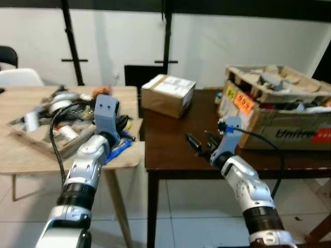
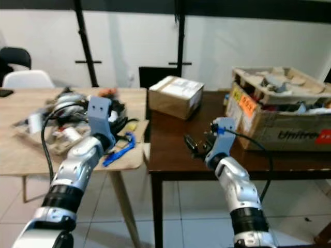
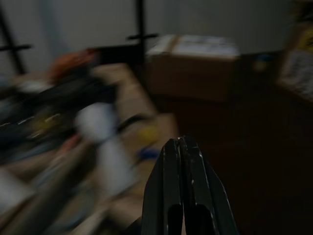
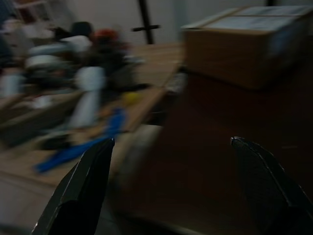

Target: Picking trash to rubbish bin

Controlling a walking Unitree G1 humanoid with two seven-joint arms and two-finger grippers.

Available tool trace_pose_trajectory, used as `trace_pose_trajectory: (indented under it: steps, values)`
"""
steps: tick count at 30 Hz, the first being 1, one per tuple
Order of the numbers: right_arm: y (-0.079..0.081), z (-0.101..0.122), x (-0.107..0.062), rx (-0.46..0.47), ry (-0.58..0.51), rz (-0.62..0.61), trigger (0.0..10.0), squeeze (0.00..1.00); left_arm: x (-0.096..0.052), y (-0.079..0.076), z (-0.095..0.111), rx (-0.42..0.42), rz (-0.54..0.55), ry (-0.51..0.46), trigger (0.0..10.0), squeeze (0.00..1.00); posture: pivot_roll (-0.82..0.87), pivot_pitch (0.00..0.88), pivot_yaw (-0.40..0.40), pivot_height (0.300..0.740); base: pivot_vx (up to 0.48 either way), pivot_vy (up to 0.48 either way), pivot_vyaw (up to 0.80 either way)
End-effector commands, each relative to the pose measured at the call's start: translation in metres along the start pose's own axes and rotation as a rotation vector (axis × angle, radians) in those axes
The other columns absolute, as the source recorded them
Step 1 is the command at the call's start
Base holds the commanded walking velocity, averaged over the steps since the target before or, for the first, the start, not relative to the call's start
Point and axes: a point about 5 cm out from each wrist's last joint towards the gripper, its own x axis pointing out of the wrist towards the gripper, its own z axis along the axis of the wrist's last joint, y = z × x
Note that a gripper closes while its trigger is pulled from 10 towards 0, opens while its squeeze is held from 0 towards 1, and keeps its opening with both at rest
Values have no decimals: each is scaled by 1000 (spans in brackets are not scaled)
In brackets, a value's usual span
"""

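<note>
A heap of trash (image 1: 62, 113), with cables, white pieces and wrappers, lies in a flat tray on the light wooden table (image 1: 15, 155). A blue wrapper (image 1: 118, 150) lies at that table's near right corner. My left gripper (image 1: 123, 125) hovers over the right side of the heap; its fingers (image 3: 181, 161) are pressed together with nothing between them. My right gripper (image 1: 199, 140) is held low over the dark table (image 1: 170, 144), pointing left toward the heap. It stands open and empty, and its fingertips (image 4: 100, 147) are wide apart.
A small taped cardboard box (image 1: 168, 94) sits at the back of the dark table. A large open carton (image 1: 279, 111) full of odds and ends stands on its right end. A white chair (image 1: 18, 77) and black stand poles (image 1: 71, 41) are behind. White tiled floor lies below.
</note>
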Motion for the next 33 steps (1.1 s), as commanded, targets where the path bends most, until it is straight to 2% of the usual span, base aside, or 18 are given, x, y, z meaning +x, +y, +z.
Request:
trace_pose_trajectory:
  steps: [1, 5, 11, 22, 23, 24, 25, 27, 28, 29, 30, 31, 32, 33]
  values:
    - [-5, 2, -2, -7, 0, -13, 10000, 0, 0, 3, 0, -5, 19, 9, 10000, 0, 52, 55, -55, 740, 0, 0, 0]
    - [-7, 1, -2, 1, 3, -24, 10000, 0, -1, -3, -3, 22, -23, 37, 10000, 0, 57, 58, -56, 740, 0, 0, 0]
    - [-6, 0, -1, 16, 1, -33, 10000, 0, -3, 3, -13, 5, 36, 102, 10000, 0, 59, 60, -52, 740, 0, 0, 0]
    - [-13, -3, -4, 12, 15, -60, 10000, 0, -2, 5, -12, 2, 49, 84, 10000, 0, 54, 42, -39, 740, 0, 0, 0]
    - [-15, -6, -5, 35, 23, -52, 10000, 0, -2, 0, -12, -39, 17, 64, 10000, 0, 53, 39, -36, 740, 0, 0, 0]
    - [-16, -9, -9, 62, 28, -23, 10000, 0, -4, -8, -11, -83, -60, 23, 10000, 0, 51, 36, -33, 740, 0, 0, 0]
    - [-16, -9, -9, 62, 28, -23, 10000, 0, -4, -8, -11, -83, -60, 23, 10000, 0, 51, 36, -33, 740, 0, 0, 0]
    - [-13, -11, -19, 142, 3, 96, 10000, 0, -13, -26, -7, -130, -247, -57, 10000, 0, 52, 32, -32, 740, 0, 0, 0]
    - [-11, -11, -23, 166, -4, 136, 10000, 0, -17, -30, -6, -136, -299, -72, 10000, 0, 52, 32, -32, 740, 0, 0, 0]
    - [-9, -12, -26, 185, -4, 187, 10000, 0, -21, -35, -7, -144, -365, -72, 10000, 0, 52, 32, -32, 740, 0, 0, 0]
    - [-9, -12, -26, 185, -4, 187, 10000, 0, -21, -35, -7, -144, -365, -72, 10000, 0, 52, 32, -32, 740, 0, 0, 0]
    - [-1, -17, -36, 188, 33, 310, 10000, 0, -34, -52, -15, -128, -555, -27, 10000, 0, 52, 31, -33, 740, 0, 0, 0]
    - [-1, -17, -36, 188, 33, 310, 10000, 0, -34, -52, -15, -128, -555, -27, 10000, 0, 52, 31, -33, 740, 0, 0, 0]
    - [3, -21, -40, 195, 60, 368, 10000, 0, -42, -60, -20, -115, -649, 9, 10000, 0, 52, 31, -34, 740, 0, 0, 0]
